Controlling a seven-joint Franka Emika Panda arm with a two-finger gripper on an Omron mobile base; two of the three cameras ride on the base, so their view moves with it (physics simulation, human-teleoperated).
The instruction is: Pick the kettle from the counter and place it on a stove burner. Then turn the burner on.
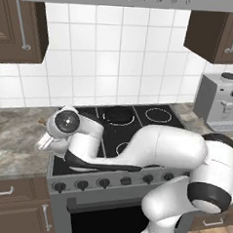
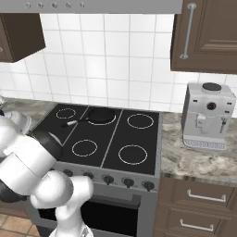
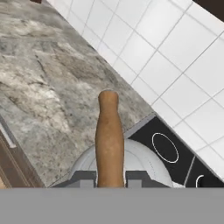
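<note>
Landmark: the black glass cooktop (image 2: 104,139) with thin white ring outlines; all places below are given relative to it.

Counter: the mottled grey-brown stone worktop (image 3: 48,83) lies to the left of the cooktop, with dark brown cabinet fronts under it.

Kettle: the small squat silver-grey kettle (image 3: 140,159) with an arched brown wooden handle (image 3: 108,135) is at the cooktop's left edge, over the seam between stone and glass; whether its base rests on the counter or is raised cannot be told.

Gripper: the two-finger gripper (image 3: 110,178) stands directly above the kettle, its jaws nearly together and pinching the wooden handle from both sides.

Step in hand: judged to be the carry from counter to cooktop.

Method: keep the handle level and the pinch firm so the kettle does not swing; travel rightward high enough to clear the cooktop edge; centre the base inside the widest white circle burner (image 2: 133,154) before lowering.

Hazard: the black frying pan (image 2: 99,115) occupies a rear ring of the cooktop; avoid it and its handle.

Follow-on: the row of dark control knobs (image 2: 109,179) on the front panel below the cooktop awaits the burner switch-on.

Hand view gives: the jaw contact on the handle and the kettle's domed top, both masked by the arm in the left base view.

Right base view gives: most of the ring layout, the pan and the grey coffee machine (image 2: 206,115) to the right of the cooktop.
</note>
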